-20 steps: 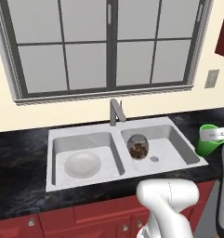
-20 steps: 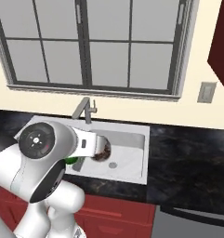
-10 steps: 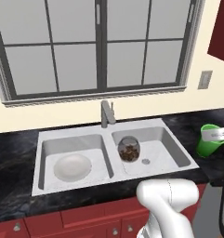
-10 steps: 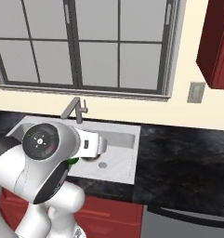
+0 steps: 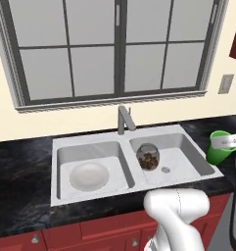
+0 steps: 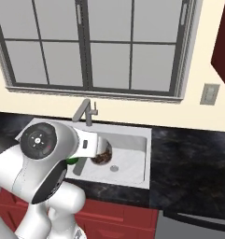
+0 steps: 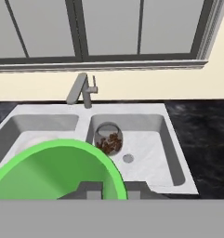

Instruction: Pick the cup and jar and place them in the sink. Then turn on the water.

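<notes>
jar: done; glass jar (image 5: 148,157) sits in right basin of sink (image 5: 60,147), 5 o'clock of faucet (image 5: 123,119).
cup: green cup (image 7: 57,169) clenched in gripper (image 7: 108,189), aloft near sink; drop pending.
water: not running.

**Hidden and cropped items**

- Cup (image 7: 53,169): in the hand view its lower body is cut off at the bottom; its rim covers part of the left basin of the sink (image 7: 146,122). In the left base view a white arm part crosses its right side.
- Jar (image 6: 103,155): left half masked by the white arm in the right base view.
- Pincer (image 7: 108,189): fingertips mostly cropped; contact with the cup unreadable.
- Round white dish (image 7: 27,141): mostly hidden behind the cup.
</notes>
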